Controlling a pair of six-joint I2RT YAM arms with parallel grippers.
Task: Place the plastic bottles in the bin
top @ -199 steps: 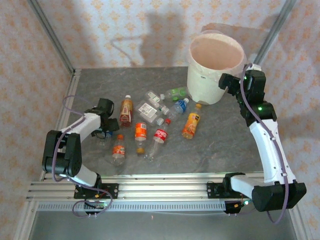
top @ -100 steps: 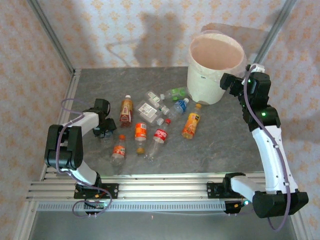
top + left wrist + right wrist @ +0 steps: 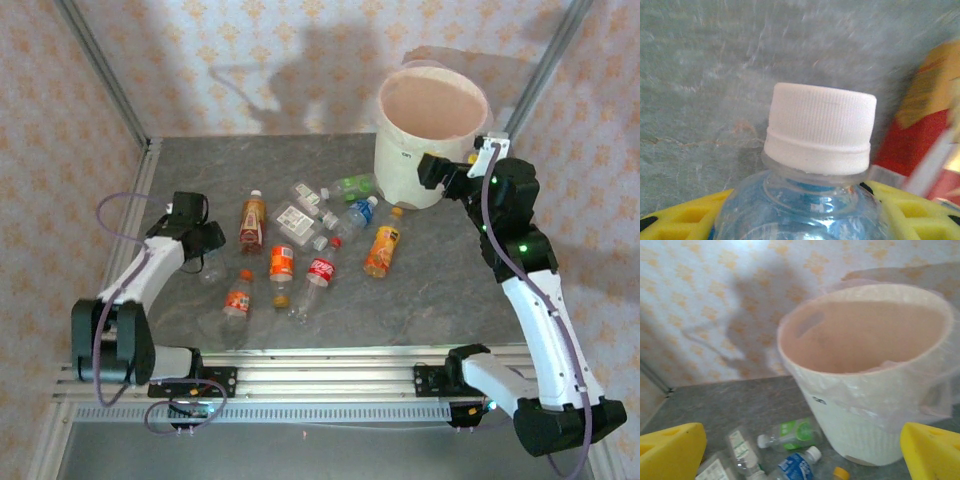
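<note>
I see left gripper [image 3: 800, 207] clamped on clear white-capped bottle [image 3: 820, 130]; red label [image 3: 920, 130] beside it too blurred to read; right gripper [image 3: 802, 447] spread wide, facing bin [image 3: 865, 405].

white bin [image 3: 405, 172], pink liner [image 3: 432, 105]; clear bottle [image 3: 800, 215], white cap [image 3: 820, 130]; grey table [image 3: 450, 290]

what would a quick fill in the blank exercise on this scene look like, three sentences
1. The clear bottle between the left gripper's fingers has a ____ cap.
2. The right gripper is ____, with nothing between its fingers, facing the bin.
3. The bin stands at the table's far ____ corner.
Missing words: white; open; right.
</note>
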